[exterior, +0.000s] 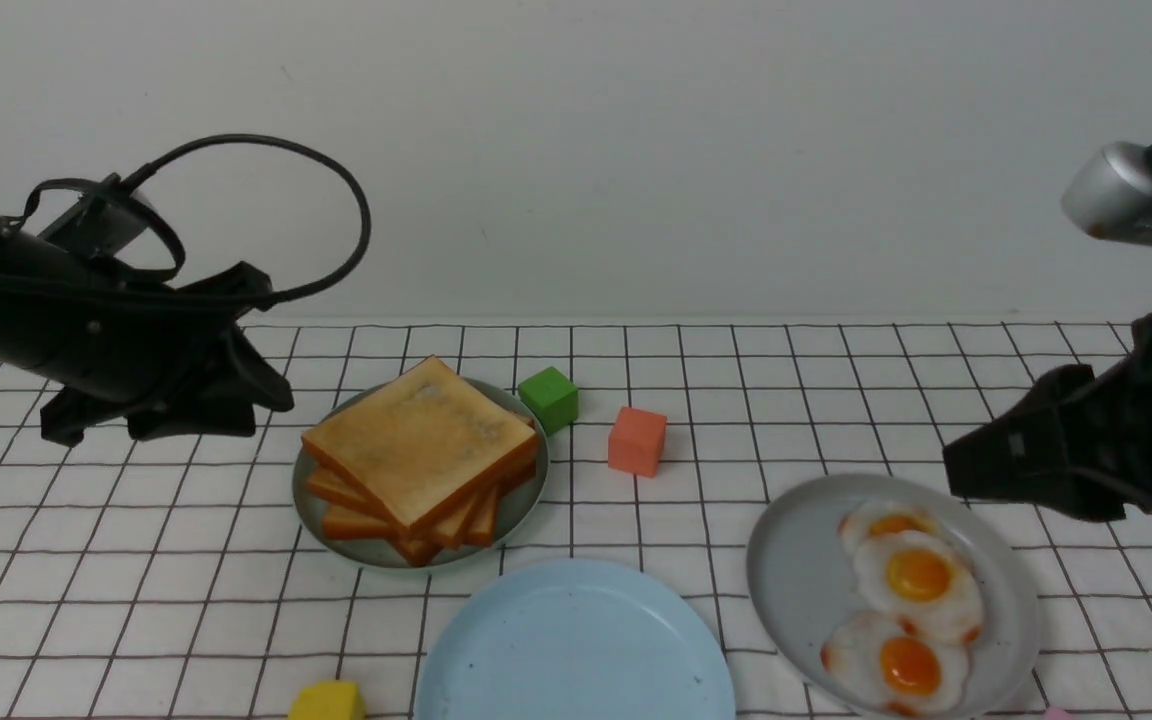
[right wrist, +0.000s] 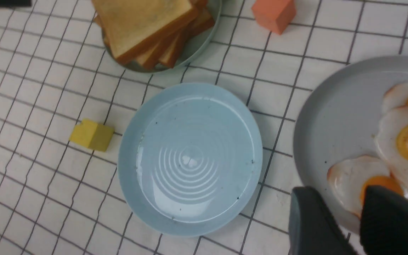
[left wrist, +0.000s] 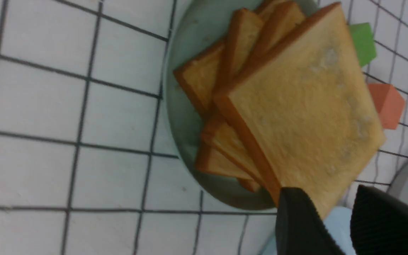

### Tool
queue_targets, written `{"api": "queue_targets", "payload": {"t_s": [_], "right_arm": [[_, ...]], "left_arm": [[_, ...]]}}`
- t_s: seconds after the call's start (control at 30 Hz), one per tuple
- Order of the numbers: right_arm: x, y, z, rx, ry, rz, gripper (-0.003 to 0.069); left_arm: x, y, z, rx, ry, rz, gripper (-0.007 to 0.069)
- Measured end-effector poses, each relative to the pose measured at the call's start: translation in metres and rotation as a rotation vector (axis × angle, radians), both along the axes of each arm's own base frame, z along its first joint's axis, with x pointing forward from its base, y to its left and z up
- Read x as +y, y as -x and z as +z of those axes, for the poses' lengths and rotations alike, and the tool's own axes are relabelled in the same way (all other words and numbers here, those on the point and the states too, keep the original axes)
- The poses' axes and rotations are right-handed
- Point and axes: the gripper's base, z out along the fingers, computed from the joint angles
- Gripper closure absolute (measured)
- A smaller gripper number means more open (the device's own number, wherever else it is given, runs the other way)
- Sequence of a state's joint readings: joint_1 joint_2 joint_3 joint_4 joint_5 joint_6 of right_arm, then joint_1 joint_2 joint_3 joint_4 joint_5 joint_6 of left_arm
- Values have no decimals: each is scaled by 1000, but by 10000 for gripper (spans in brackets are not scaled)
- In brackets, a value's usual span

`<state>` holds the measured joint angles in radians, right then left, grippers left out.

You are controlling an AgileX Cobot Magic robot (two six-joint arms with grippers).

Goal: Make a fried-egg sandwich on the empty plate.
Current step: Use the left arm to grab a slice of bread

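Just right of the black left gripper, jaws part-open and empty, lay the stack of square golden-brown toast slices; right gripper far-right, likewise.

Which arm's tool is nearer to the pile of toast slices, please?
Left. The left tool hovers just left of the toast pile. The right tool hangs well off to the pile's right, by the grey egg plate.
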<state>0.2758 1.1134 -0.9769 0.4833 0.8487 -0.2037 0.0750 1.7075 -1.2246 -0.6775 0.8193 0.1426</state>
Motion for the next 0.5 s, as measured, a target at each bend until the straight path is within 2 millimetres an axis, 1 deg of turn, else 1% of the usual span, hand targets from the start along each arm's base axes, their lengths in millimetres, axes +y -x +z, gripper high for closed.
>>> {"api": "queue_targets", "payload": {"t_s": [0.03,0.1,0.13,0.17,0.27,0.3,0.37,0.43,0.5], "right_arm": [[0,0,0,1,3,5,418],[0,1,-1,2,9,12,418],[0,1,-1,2,9,12,418],[0,1,-1,2,9,12,418],[0,1,-1,2,13,14,418],[0,1,-1,2,13,14,418],[0,1,-1,2,13,14,418],[0,1,-1,2,13,14,418],[0,1,-1,2,13,14,418]], "left_arm": [[3,-4,-4,9,-2,-11,368],[7,-21,-18,26,-15,-60,335],[7,-21,-18,27,-14,-60,331],[7,-31,-28,36,-12,-90,297],[6,-45,-44,44,7,-123,230],[5,-48,-46,42,13,-127,215],[4,-53,-57,43,32,-145,187],[2,-57,-66,43,57,-155,177],[2,-58,-69,44,68,-160,176]]}}
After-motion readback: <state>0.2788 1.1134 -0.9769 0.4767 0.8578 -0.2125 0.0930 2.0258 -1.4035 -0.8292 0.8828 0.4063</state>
